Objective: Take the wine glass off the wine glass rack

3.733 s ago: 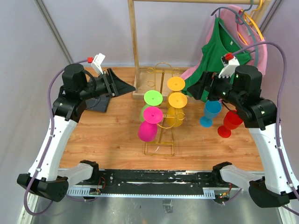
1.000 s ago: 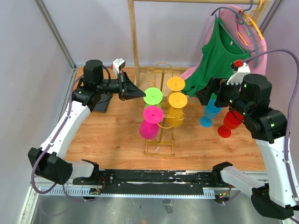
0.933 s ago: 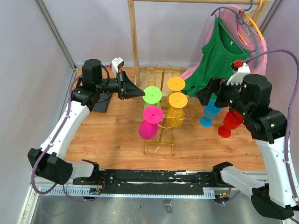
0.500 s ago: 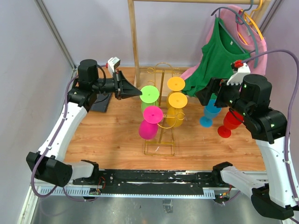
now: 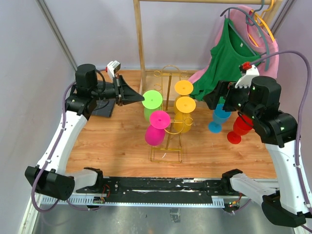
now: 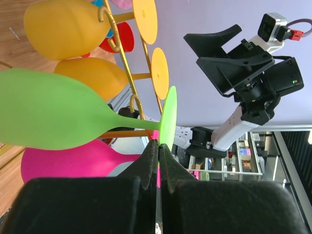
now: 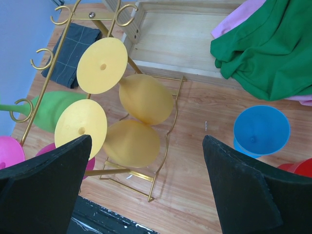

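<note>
The green wine glass (image 5: 152,100) hangs upside down at the left flank of the gold wine glass rack (image 7: 91,16), its foot pinched edge-on in the tightly closed left hand (image 5: 140,99). Its stem sits at the mouth of a ring holder; whether it is quite free cannot be told. The removal looks about half done, with drawing the glass leftward and setting it down left to do. A pink glass (image 5: 155,134) hangs just below it, and two yellow glasses (image 5: 185,105) hang on the rack's right. The right hand (image 7: 146,141) hovers there, spread wide and empty. Bare desk (image 5: 117,146) lies left and near, a wooden rail post (image 5: 138,44) stands just behind, and a dark cloth (image 5: 105,109) lies far left.
</note>
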Controlling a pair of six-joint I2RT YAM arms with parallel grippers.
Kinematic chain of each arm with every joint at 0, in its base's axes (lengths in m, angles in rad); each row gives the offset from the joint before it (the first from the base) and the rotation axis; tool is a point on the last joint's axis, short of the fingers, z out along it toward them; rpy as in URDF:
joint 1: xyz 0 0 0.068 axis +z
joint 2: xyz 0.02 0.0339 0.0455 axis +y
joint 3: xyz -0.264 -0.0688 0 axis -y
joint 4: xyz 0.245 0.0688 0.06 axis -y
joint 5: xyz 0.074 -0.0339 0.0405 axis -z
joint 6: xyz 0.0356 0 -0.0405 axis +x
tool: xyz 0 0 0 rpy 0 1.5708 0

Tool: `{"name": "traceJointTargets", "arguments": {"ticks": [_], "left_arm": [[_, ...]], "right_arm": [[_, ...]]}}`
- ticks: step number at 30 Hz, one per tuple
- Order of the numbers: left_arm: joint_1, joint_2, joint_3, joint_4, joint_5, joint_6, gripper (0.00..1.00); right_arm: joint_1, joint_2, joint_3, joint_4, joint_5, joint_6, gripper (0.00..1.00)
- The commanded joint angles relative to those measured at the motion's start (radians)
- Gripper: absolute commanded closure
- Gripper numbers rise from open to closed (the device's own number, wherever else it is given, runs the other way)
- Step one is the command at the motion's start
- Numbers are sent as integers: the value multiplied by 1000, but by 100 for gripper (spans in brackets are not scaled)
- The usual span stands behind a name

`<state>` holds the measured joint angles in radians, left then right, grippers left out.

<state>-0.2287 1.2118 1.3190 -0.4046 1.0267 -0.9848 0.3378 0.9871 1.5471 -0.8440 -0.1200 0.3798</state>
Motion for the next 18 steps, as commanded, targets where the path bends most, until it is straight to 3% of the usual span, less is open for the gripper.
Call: {"name": "traceJointTargets", "arguments": {"ticks": [1,6,10,15,18], "left_arm": [[36,-30,-23,-9,51,17,100],[163,-26,-31,40,121,10,100],[287,9,49,19,193,97,100],[351,152,357,-168,209,387,100],[350,228,570,-194,181,482,100]], "right_arm": [[18,1,-13,10,0,-12,1],[18,5,-9,11,-6,-15,1],[17,16,4,11,-9,-23,1],[18,55,41,14,-23,-35,2],[18,86,75,21,-37,-37,2]]}}
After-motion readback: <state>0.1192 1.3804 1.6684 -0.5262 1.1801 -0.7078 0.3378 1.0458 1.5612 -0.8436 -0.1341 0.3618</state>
